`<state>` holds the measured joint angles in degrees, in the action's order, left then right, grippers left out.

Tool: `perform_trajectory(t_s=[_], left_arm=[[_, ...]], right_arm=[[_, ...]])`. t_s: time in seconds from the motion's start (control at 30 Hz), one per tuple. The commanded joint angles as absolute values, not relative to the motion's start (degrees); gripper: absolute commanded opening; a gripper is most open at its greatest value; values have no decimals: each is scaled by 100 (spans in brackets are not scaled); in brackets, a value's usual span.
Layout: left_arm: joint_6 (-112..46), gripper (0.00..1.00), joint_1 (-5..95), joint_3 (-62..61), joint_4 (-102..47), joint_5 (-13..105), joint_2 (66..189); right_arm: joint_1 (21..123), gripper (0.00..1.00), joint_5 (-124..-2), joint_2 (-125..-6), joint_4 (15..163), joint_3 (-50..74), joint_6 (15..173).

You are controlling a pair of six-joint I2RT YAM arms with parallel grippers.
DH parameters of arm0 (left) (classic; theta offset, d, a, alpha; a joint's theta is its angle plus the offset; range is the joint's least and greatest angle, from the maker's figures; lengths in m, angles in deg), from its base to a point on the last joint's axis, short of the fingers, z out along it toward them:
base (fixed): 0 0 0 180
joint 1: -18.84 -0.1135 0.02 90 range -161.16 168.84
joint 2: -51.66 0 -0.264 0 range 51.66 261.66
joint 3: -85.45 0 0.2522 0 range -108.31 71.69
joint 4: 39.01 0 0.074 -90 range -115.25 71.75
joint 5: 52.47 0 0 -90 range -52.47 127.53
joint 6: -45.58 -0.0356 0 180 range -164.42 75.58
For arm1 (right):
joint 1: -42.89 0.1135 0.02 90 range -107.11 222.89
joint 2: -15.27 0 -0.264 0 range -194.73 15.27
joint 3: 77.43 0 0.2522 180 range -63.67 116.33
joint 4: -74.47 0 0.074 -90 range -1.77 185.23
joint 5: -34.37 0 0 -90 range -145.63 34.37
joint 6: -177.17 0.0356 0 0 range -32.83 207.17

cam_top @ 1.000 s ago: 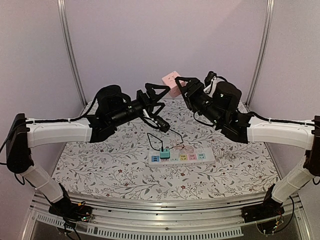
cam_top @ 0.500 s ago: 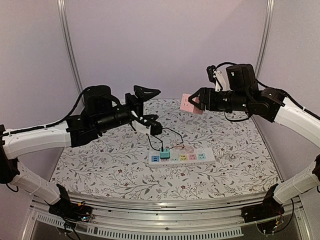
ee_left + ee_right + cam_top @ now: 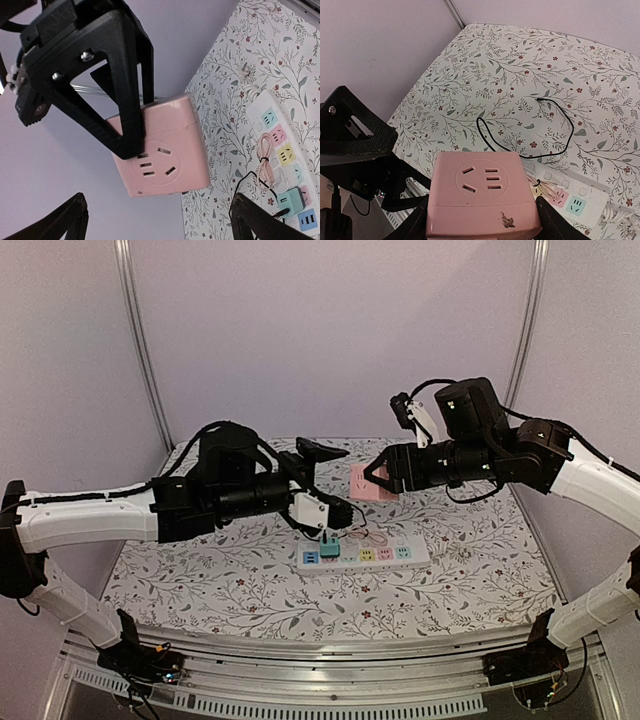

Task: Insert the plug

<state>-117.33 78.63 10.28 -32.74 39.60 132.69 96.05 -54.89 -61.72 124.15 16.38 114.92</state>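
My right gripper [image 3: 375,478] is shut on a pink socket cube [image 3: 362,483] and holds it in the air above the white power strip [image 3: 365,555]. The right wrist view shows the cube [image 3: 482,195] between my right gripper's [image 3: 482,226] fingers, socket face up; no prongs show. My left gripper [image 3: 330,480] hangs open just left of the cube, apart from it. In the left wrist view the cube [image 3: 165,150] fills the middle and my left gripper [image 3: 160,220] has nothing between its jaws. The strip [image 3: 280,155] lies on the cloth beyond.
A teal adapter [image 3: 329,546] sits in the strip's left end, with a thin black cable [image 3: 480,125] looping loose over the floral cloth [image 3: 200,560]. A coiled pink cord [image 3: 265,157] lies on the strip. Metal posts [image 3: 140,340] and purple walls close in the back.
My right gripper has carried the pink cube left and down, towards the strip's middle. My left arm has reached right and down, so its open gripper is now close beside the cube.
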Motion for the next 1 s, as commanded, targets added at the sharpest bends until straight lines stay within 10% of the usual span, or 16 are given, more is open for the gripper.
perform_trajectory(t_s=[0.0,0.4,0.7,0.87,0.97], left_arm=[[-11080,100,7941,786,-3292,3842,13413],[-10601,92,8027,727,-3135,3843,13489],[-10435,52,8036,743,-3495,3887,13507],[-10406,4,8036,751,-3538,3915,13508],[-10254,0,8030,781,-3763,3857,13503]], right_arm=[[9797,0,-5413,-6199,12158,1781,11647],[9917,0,-5497,-6250,11794,1761,11770],[9920,0,-5741,-6440,11747,1890,11729],[9921,0,-5799,-6504,11743,1930,11712],[9916,8,-5801,-6502,11718,1877,11738]])
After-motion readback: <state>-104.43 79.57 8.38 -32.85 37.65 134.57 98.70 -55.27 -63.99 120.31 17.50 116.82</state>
